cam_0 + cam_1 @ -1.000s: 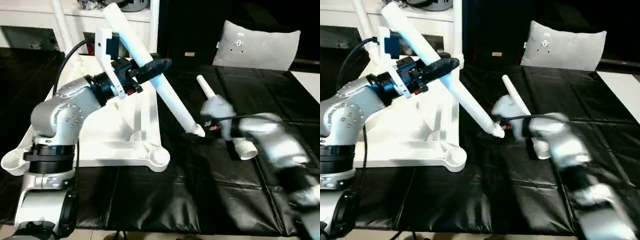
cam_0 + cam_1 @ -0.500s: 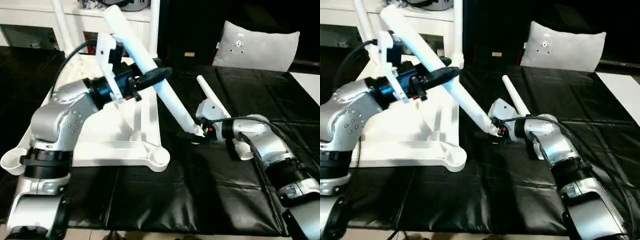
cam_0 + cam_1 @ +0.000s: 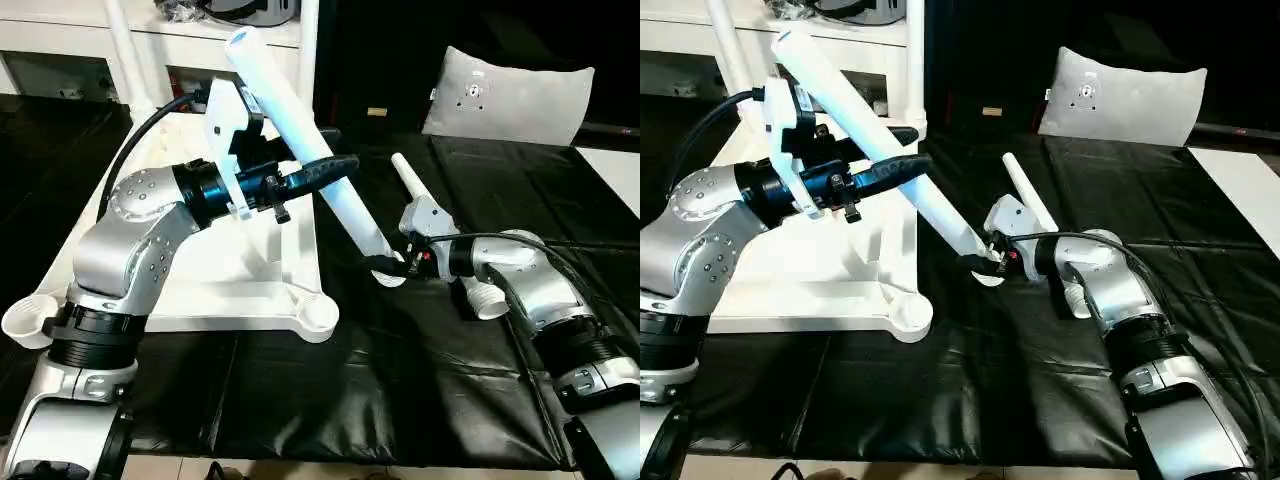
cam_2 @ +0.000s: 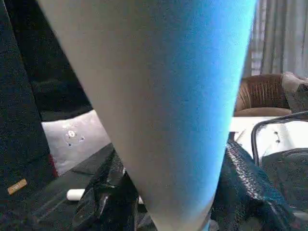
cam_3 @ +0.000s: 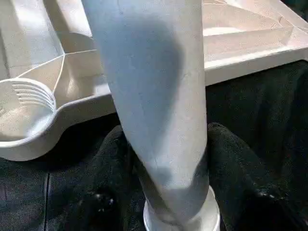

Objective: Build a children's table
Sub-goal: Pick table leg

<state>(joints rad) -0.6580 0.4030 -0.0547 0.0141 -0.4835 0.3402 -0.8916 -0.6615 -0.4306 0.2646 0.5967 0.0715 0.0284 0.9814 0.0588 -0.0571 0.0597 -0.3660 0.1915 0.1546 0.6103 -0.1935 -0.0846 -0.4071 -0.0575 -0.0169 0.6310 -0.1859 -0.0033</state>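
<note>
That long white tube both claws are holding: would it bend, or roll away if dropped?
The long white plastic tube leg probably stays stiff: it runs straight between the left tool and the right tool. Being round, it would likely roll on the black mat. It seems light.

**Count: one tabletop, four legs**

One white tabletop [image 3: 250, 270] lies ribs up, with two round sockets at its near corners [image 3: 22, 322] [image 3: 320, 313]. There are four white tube legs: two upright ones at the tabletop's far edge [image 3: 122, 55] [image 3: 308, 45], one slanted leg [image 3: 300, 130], and one lying leg [image 3: 412, 185] on the black mat [image 3: 400, 400]. One grey cushion [image 3: 508, 92] is at the mat's far edge. Two grippers: left gripper [image 3: 330, 168], right gripper [image 3: 385, 268].
</note>
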